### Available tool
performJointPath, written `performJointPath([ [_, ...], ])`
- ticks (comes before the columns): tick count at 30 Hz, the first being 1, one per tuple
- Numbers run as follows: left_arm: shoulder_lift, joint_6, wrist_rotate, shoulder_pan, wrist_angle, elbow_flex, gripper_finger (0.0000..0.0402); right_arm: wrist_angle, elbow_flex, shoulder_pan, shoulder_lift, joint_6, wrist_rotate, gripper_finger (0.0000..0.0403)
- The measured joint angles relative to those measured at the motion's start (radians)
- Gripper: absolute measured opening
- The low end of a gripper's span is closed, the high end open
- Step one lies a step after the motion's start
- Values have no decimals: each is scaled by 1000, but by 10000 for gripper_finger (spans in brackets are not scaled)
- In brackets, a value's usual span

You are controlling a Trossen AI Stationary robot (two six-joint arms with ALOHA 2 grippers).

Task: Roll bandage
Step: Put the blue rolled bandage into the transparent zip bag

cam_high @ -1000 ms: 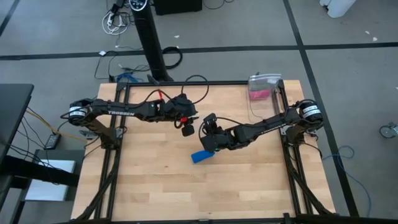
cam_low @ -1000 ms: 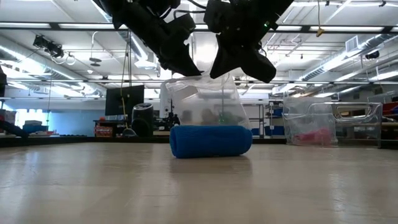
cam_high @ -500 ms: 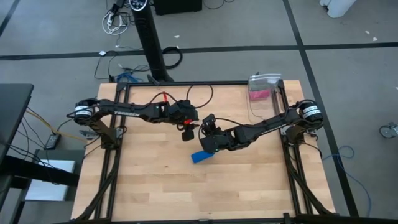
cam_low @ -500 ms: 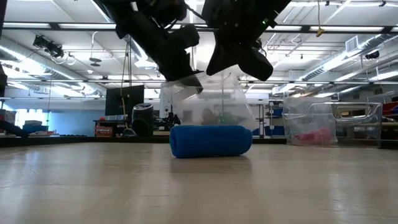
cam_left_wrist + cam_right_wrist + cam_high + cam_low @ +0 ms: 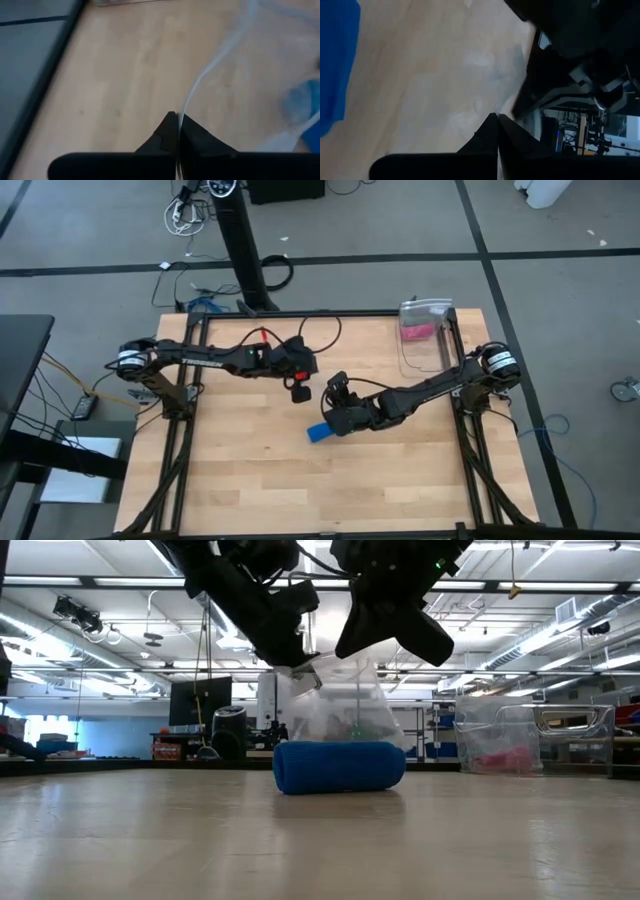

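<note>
- Pinching the rim of a clear plastic bag [image 5: 335,705], the left tool [image 5: 177,131] has its two dark fingers pressed together on the thin film; the left wrist view shows the bag's edge running straight into the closed tips.
- The right tool [image 5: 497,129] is likewise closed on a thin clear edge, which I take to be the same bag's other side, though that view is less plain. In the overhead view it sits just above the blue roll, near the middle of the worktop [image 5: 240,480].
- Between and below the two tools, the bag hangs open-mouthed, its lower part reaching down behind the roll in the table-level view.
- The bandage [image 5: 339,767] lies on the worktop as a tight, bright blue cylinder on its side, with no loose tail visible. It is touched by neither tool.
- Judging from this, the rolling itself looks finished. What seems to remain is bagging the roll, which is not yet inside as far as I can tell.
- A clear container [image 5: 425,330] with something pink in it stands at the worktop's far right corner, well apart.
</note>
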Motion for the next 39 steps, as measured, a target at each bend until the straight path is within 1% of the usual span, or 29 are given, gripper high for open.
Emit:
performJointPath([
  [7,-13,42,-120,-23,70,0,3,-47,0,6,0,70,3,0],
  [13,-13,103,-308,-76,96,0,2,-75,0,-2,0,126,-3,0],
  [18,-13,133,-468,-109,131,0,1,-82,0,-33,0,170,-21,0],
  [23,-13,156,-565,-130,156,-1,1,-88,0,-74,0,201,-60,3],
  [28,-13,160,-583,-132,165,-8,1,-92,0,-99,0,222,-78,7],
  [32,-13,194,-591,-132,210,-48,0,-92,0,-97,0,248,-88,17],
  [35,-13,233,-597,-132,268,-84,0,-99,0,-79,-1,263,-89,36],
  [39,-13,265,-597,-132,295,-113,0,-103,-1,-34,-17,273,-90,72],
])
